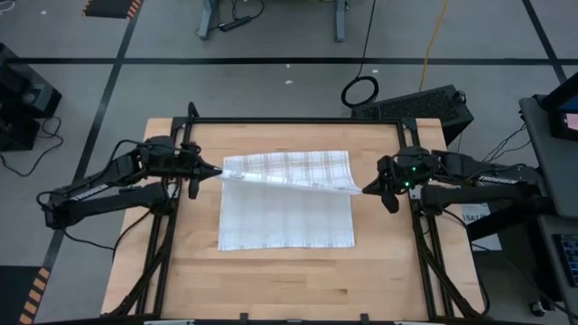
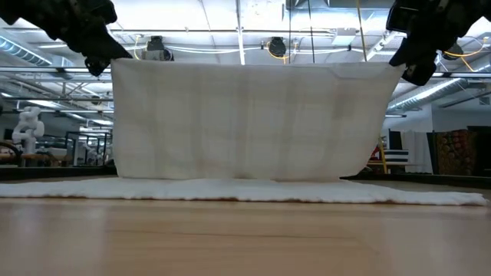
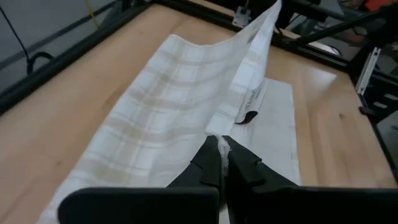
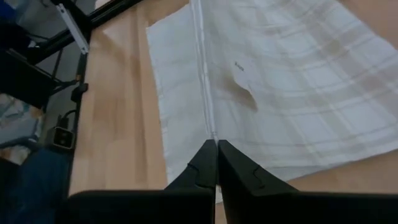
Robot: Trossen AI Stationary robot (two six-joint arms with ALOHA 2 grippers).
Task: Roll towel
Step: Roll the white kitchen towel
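The towel (image 1: 285,219), white with a faint grey-tan plaid, lies with its near half flat on the wooden table. Its far part is raised like a curtain (image 2: 245,123) between my two grippers. A small white tag (image 3: 250,104) hangs from the raised edge. My left gripper (image 1: 218,171) is shut on the raised edge's left corner. My right gripper (image 1: 365,190) is shut on its right corner. Both stand well above the tabletop. My left gripper pinches the towel's raised left corner (image 3: 217,133) between its two fingers, coming from the table's left and slanting down. The hemmed edge runs taut away from the fingers, and the cloth hangs below it down to the table. My right gripper pinches the raised right corner (image 4: 213,135) between its two fingers, coming from the table's right and slanting down. The edge runs taut from the fingertips toward the other gripper. The cloth below hangs down onto the flat part of the towel.
A black metal frame (image 1: 298,120) runs along the table's far edge and sides. Bare wood (image 1: 289,284) lies between the towel and the near edge. A black box (image 1: 424,104) and cables sit on the floor beyond the far right corner.
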